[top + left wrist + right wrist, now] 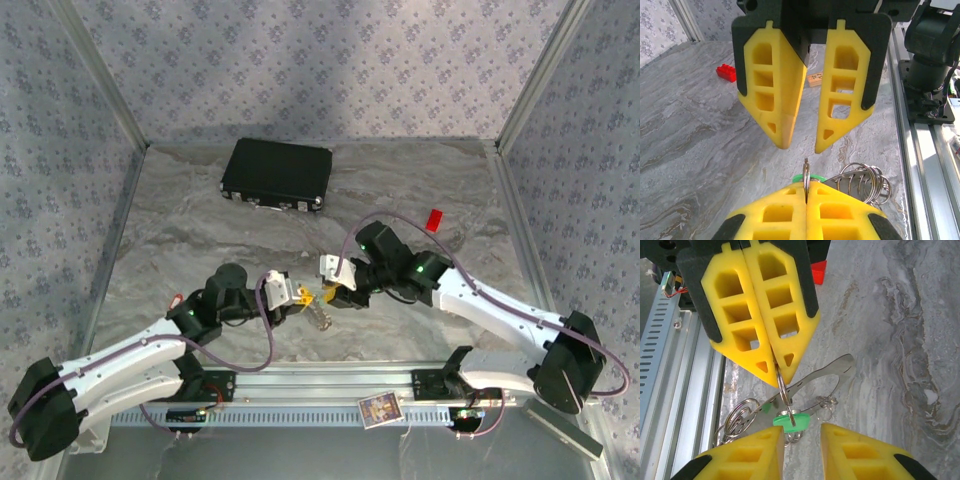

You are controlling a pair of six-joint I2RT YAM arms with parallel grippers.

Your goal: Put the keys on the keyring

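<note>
Marble table roomy around, left gripper clenching seemingly the keyring, right gripper released

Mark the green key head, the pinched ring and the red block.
green key head (789, 420): right wrist view, middle of the plastic head.
ring (806, 172): left wrist view, exposed upper arc.
red block (726, 73): left wrist view, its side.

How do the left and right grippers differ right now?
The left gripper is shut, pinching a thin metal ring; the right gripper is open and holds nothing. The left gripper reaches in from the left, the right gripper from the right. Both have yellow fingers, tips facing each other.
</note>
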